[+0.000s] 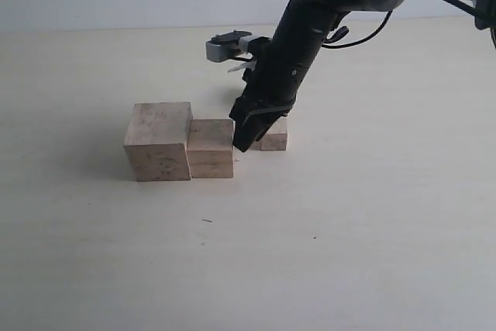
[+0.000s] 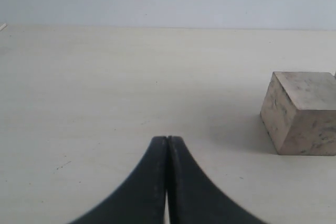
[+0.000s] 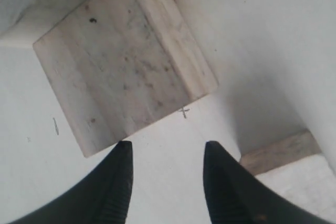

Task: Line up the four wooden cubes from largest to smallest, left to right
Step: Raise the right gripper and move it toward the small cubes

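Observation:
Three wooden cubes show in the exterior view. The largest cube (image 1: 157, 141) stands at the left with the second cube (image 1: 211, 148) touching its right side. A smaller cube (image 1: 275, 135) sits a short gap further right, partly hidden by my right gripper (image 1: 252, 137). That gripper (image 3: 168, 148) is open and empty, low over the bare gap between the second cube (image 3: 115, 77) and the smaller cube (image 3: 281, 153). The fourth cube is hidden or out of view. My left gripper (image 2: 167, 141) is shut on nothing, well above the table. One cube (image 2: 302, 111) stands well off to its side.
The pale table (image 1: 349, 230) stretches wide in front of and right of the row. The right arm (image 1: 310, 21) slants down from the upper right, with its wrist camera (image 1: 231, 44) sticking out behind the cubes. The left arm is outside the exterior view.

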Tool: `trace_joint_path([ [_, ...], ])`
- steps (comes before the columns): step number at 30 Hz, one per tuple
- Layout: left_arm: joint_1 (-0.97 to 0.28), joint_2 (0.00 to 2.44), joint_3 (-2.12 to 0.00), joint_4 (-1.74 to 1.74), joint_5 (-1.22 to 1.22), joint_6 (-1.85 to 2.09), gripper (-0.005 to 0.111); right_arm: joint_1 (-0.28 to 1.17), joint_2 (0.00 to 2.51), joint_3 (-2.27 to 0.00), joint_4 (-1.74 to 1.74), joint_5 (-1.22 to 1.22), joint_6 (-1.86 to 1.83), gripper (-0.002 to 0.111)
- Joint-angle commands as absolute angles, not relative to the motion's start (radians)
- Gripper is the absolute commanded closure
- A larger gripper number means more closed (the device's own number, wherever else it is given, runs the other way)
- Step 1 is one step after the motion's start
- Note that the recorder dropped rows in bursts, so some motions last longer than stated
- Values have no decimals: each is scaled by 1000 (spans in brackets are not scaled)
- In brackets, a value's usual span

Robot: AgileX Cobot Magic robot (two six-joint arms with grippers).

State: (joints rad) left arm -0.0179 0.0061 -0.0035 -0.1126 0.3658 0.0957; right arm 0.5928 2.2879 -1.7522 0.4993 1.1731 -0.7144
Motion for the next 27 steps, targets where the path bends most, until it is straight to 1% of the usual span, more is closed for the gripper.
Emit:
trace_joint_path([
  [1,-22,0,0,-111,355,97,107,593,2286,-1751,528,1156,-712,66],
  [8,-22,0,0,-111,355,97,107,593,2266,-1751,453,1156,-713,66],
  [16,-22,0,0,-111,355,97,107,593,2116,-1751,394,1153,-713,66],
  [22,-22,0,0,-111,355,97,107,593,2021,-1751,307,1062,-711,66],
  [27,-22,0,0,-111,355,97,107,593,2025,-1751,167,1033,-629,66],
])
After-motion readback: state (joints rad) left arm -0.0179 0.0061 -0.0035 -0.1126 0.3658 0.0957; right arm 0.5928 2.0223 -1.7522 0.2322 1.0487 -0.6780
